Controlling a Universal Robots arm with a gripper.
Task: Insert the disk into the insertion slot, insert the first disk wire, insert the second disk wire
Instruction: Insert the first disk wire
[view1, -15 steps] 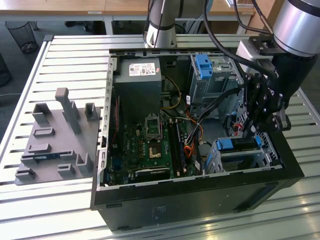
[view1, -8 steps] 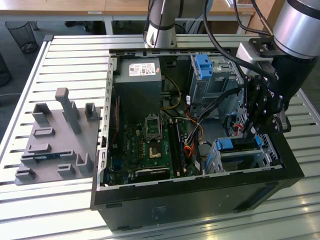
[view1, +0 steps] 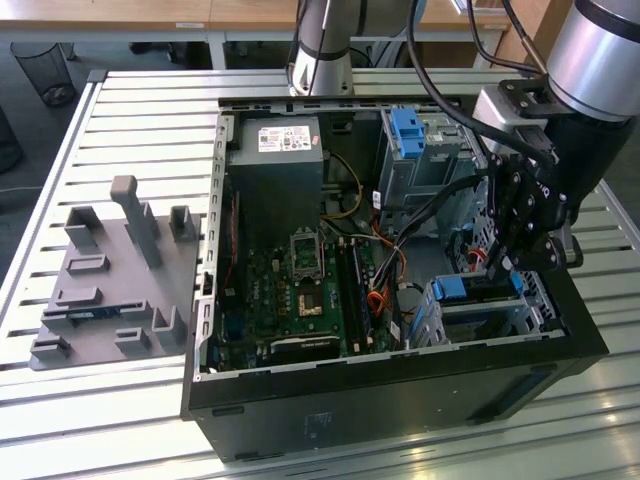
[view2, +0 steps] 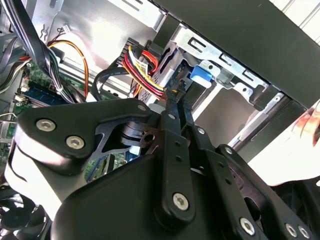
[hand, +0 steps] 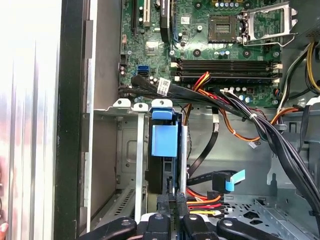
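My own black linkage covered much of the second wrist view, and in the exterior view my arm hid the spot where my gripper (view1: 497, 278) reached down. I could not tell whether my jaws were parted, closed or pinching something. The red-and-yellow wire bundle (view2: 145, 70) ran right up to my gripper (view2: 176, 95), but its plug was too hidden to make out.

Room was tight. The insertion slot (view1: 500, 318) sat in the case corner, with the black case wall (hand: 70, 125) close along one side and loose black cables (hand: 280, 140) draped across the other. The motherboard (hand: 200, 30) lay beyond them, well apart.

The disk (hand: 164, 140) stood edge-on inside the insertion slot (hand: 127, 150), its blue carrier (view1: 465, 290) showing at the open end. My gripper (hand: 175, 202) hung in line with that edge, just beside it. The wire bundle (hand: 205, 201) trailed away from me, and a black cable with a blue tab (hand: 232, 180) lay near.
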